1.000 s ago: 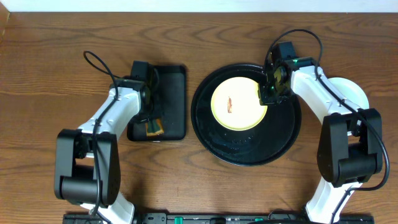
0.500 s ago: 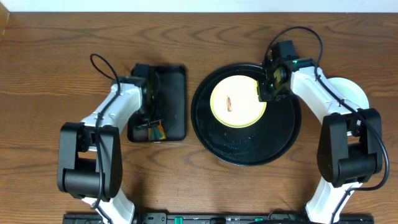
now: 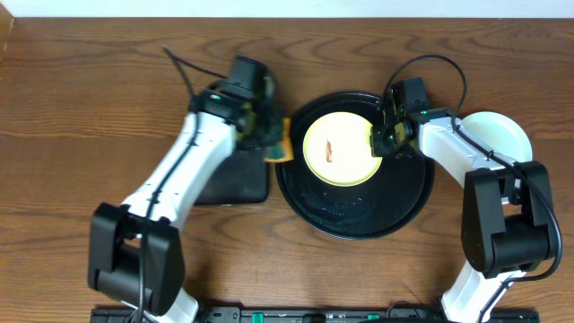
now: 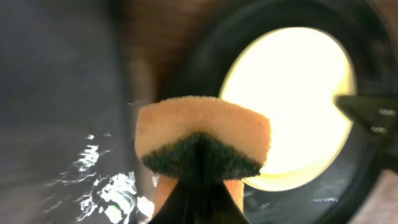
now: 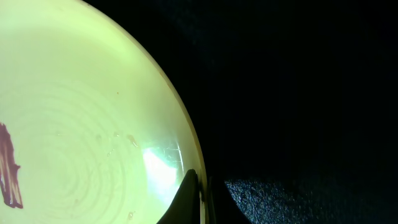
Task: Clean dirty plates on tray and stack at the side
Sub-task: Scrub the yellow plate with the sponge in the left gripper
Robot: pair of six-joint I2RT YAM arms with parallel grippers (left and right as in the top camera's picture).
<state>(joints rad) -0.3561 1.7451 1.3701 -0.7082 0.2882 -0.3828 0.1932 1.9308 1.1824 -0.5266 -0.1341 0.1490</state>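
On the counter (image 3: 72,90) the round black tray (image 3: 359,215) carries the pale yellow plate (image 3: 354,170), and my right tool (image 3: 380,141) seems, in its dim wrist view, pinched narrow on that plate's right rim. My left tool (image 3: 272,141) grips the sponge (image 4: 202,134) just beside the tray's left rim. I should hold the plate firm and press flat, short strokes over the reddish smear (image 3: 332,150).

An orange, green-faced sponge (image 3: 280,144) beside a rectangular black tray (image 3: 235,176) on wooden table (image 3: 72,108).

No text (or labels) readable.
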